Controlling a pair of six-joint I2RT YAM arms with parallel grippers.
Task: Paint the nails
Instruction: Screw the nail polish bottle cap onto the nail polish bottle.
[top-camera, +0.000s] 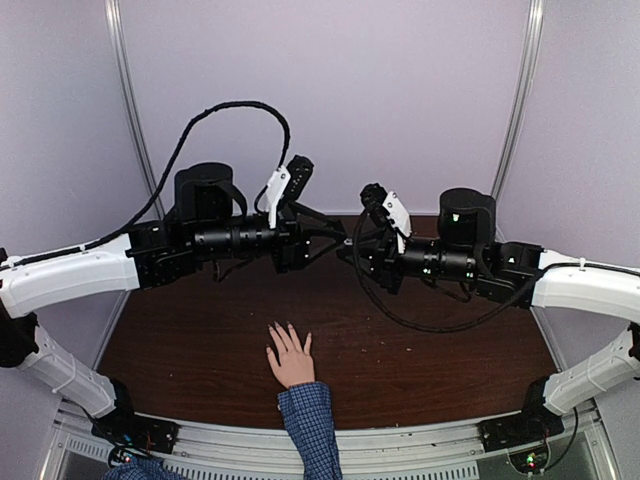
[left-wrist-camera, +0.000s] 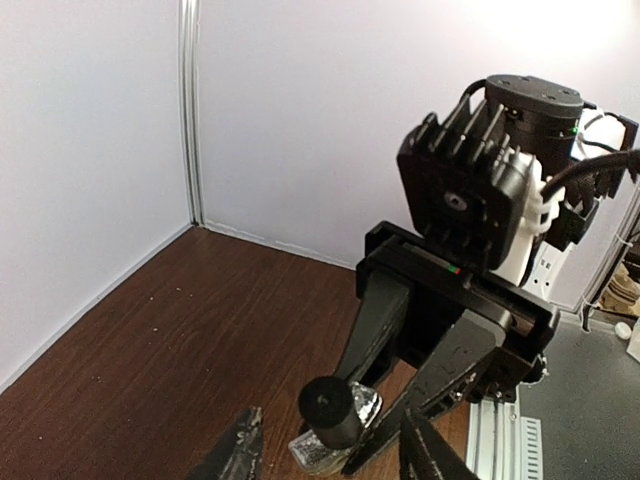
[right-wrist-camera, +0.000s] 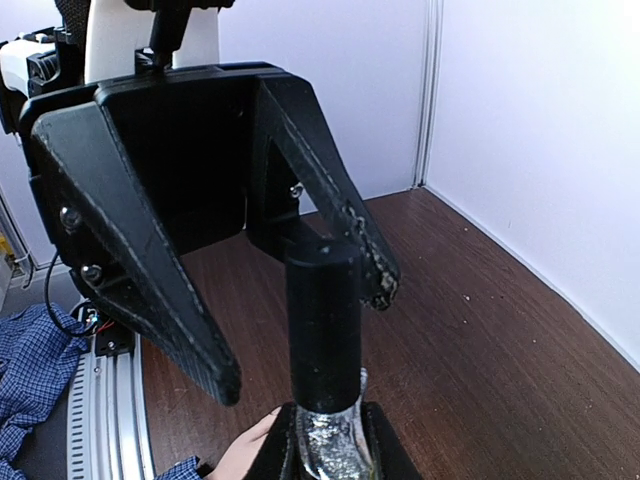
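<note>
Nails (top-camera: 290, 328) point toward the back wall; left pincer (right-wrist-camera: 305, 337) apart, right pincer (right-wrist-camera: 326, 435) clamped on bottle (right-wrist-camera: 323, 300).

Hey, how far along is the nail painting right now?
Done: the right pincer grips the polish bottle. In hand: the left pincer stands open around its black cap, still on. Left: uncapping, then painting the nails of the hand on the table; no brush is out.

Dark brown wood-grain table (top-camera: 430, 340) spanned booth. Pale lilac walls (top-camera: 330, 80) stood left, right, far. Metal corner posts (top-camera: 128, 100) at far corners. Metal rail (top-camera: 420, 440) ran along near edge.
</note>
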